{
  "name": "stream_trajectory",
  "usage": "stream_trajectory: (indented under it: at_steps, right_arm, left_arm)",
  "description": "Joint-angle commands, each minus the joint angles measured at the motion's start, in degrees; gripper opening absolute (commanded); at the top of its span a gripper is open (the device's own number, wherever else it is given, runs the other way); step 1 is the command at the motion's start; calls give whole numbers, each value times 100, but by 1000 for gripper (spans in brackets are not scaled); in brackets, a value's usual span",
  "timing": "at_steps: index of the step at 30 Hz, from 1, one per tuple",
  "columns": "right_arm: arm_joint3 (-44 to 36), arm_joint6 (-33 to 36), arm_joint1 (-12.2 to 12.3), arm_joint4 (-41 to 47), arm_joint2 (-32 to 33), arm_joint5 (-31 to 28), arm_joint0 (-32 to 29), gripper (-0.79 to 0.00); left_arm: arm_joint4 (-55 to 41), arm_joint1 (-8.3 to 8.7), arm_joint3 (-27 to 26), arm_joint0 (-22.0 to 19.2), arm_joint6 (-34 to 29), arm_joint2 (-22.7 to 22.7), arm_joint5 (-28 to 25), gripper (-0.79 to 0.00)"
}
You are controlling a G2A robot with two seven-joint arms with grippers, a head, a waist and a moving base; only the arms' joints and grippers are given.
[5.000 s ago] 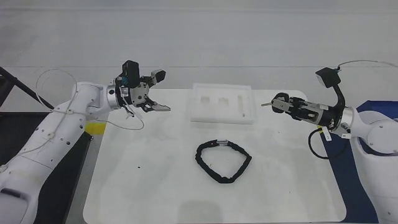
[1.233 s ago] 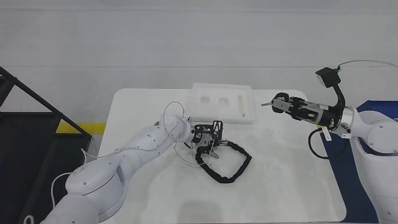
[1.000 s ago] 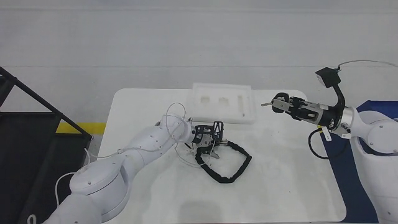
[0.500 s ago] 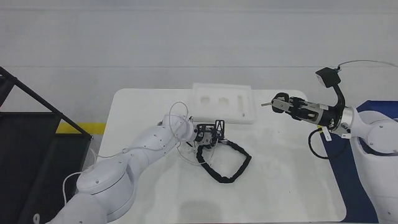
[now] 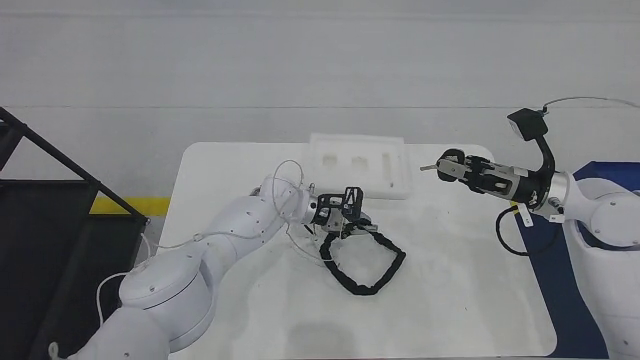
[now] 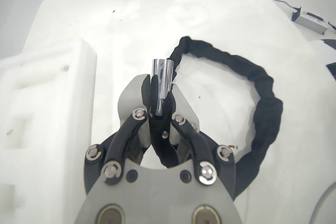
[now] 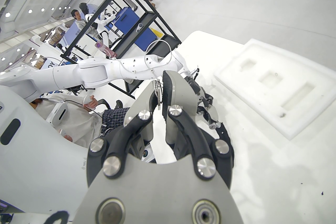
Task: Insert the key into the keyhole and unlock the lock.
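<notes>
My left arm stretches low across the smooth white tabletop (image 5: 230, 290), elbow bent and wrist levelled. My left gripper (image 6: 159, 90) is clamped on the lock. Its black rubber pads pinch the narrow neck of the polished chrome cylinder (image 6: 162, 76), whose wider mirror-bright barrel juts out past my fingertips. From that cylinder the black fabric-sleeved chain (image 6: 265, 96), soft and wrinkled, curls away in a loop that lies on the table and runs back under my palm. I cannot tell whether the cylinder itself touches the surface. Just beside this hand, toward the table's far edge, sits the white foam tray (image 5: 358, 167), a matte block with rectangular recesses. Farther right, well apart from the lock and beyond the tray's end, my right arm is held out roughly level above the table. My right gripper (image 5: 441, 167) points back toward the tray, fingers pressed together on the small thin metal key (image 7: 157, 90). The key's blade pokes out past the fingertips toward the tray.
</notes>
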Motion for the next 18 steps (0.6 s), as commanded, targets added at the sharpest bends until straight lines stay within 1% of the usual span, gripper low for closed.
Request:
stream_trajectory:
  at_steps: [1,3,7,9,12,18]
  right_arm:
    - [0,0,0,0,0,0,0,-785]
    - [0,0,0,0,0,0,0,-785]
    - [0,0,0,0,0,0,0,-785]
    - [-12,-18,0,-27,-7,13,-11,-785]
    - [-264,-27,12,-377,-138,120,-110,-785]
    - [-617,264,55,-582,-318,260,-257,-785]
  left_arm:
    - [105,43,-42,-11,391,15,-51,-785]
    - [166,88,-170,-6,708,24,-47,-785]
    - [44,247,-628,18,938,61,182,-785]
    - [46,364,-901,-29,1031,120,275,-785]
    - [112,547,-1191,-149,1159,181,403,-785]
    - [-48,917,-1734,-329,1413,232,657,-785]
